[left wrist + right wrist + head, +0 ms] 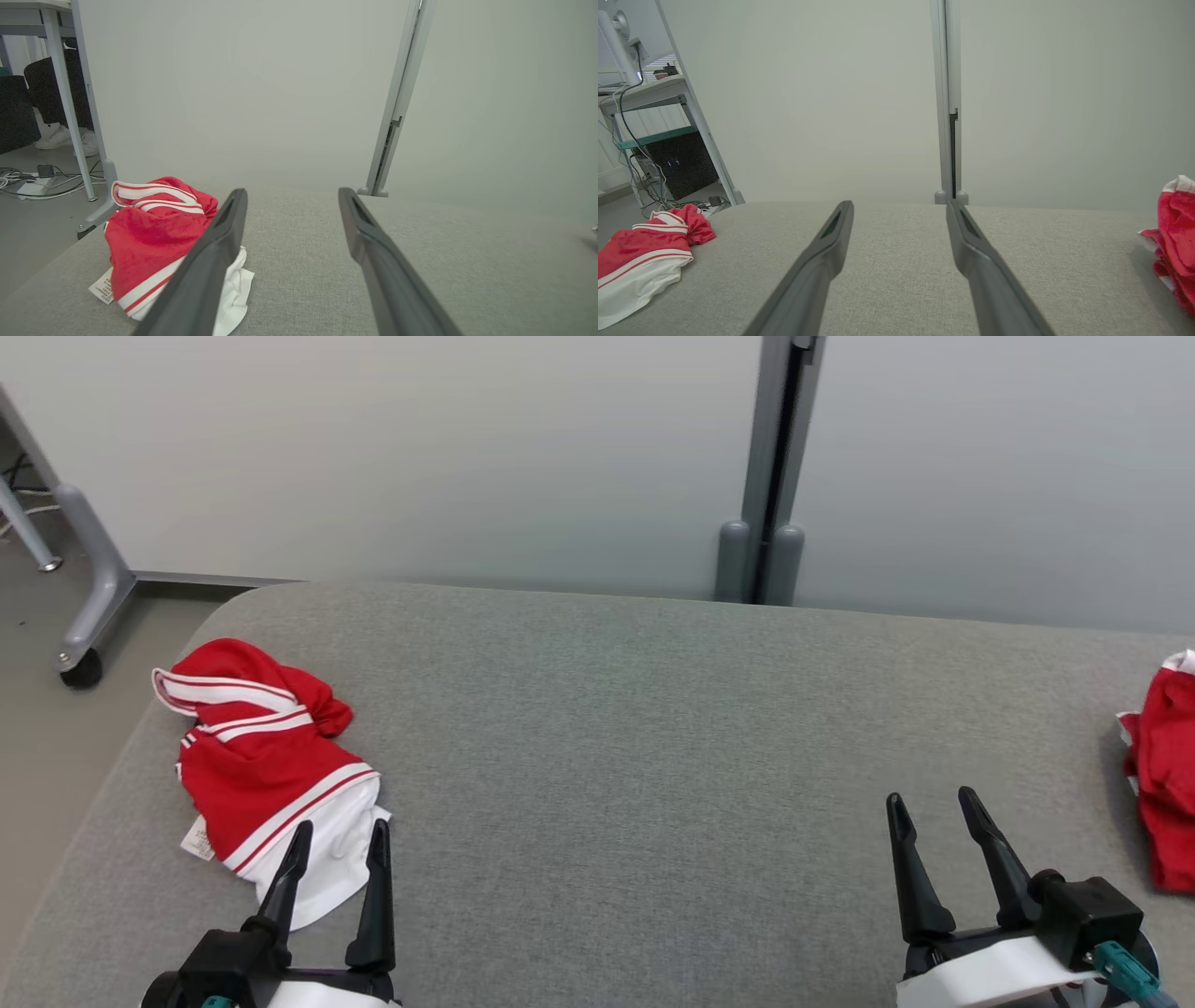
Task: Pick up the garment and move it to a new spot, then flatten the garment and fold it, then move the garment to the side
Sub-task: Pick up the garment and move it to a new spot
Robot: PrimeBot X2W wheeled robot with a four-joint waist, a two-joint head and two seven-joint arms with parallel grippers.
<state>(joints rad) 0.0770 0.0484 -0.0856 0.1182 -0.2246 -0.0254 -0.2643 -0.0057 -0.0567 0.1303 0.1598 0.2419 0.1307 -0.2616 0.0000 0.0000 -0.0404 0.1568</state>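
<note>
A crumpled red garment [257,756] with white stripes and a white hem lies at the left of the grey padded surface [635,728]. It also shows low left in the left wrist view as the garment [149,242] and far left in the right wrist view as the garment [640,252]. My left gripper [339,835] is open, its fingertips well above the surface, overlapping the garment's white part in the head view, holding nothing. My right gripper [934,803] is open above bare surface at the lower right. A second red garment [1167,765] lies at the right edge, seen too in the right wrist view [1174,238].
A pale partition wall with a grey post [770,467] stands behind the surface. A table leg on a caster [84,607] stands on the floor at the far left. Cables [28,182] and a person's shoes [65,137] show beyond it. The surface's left edge is rounded.
</note>
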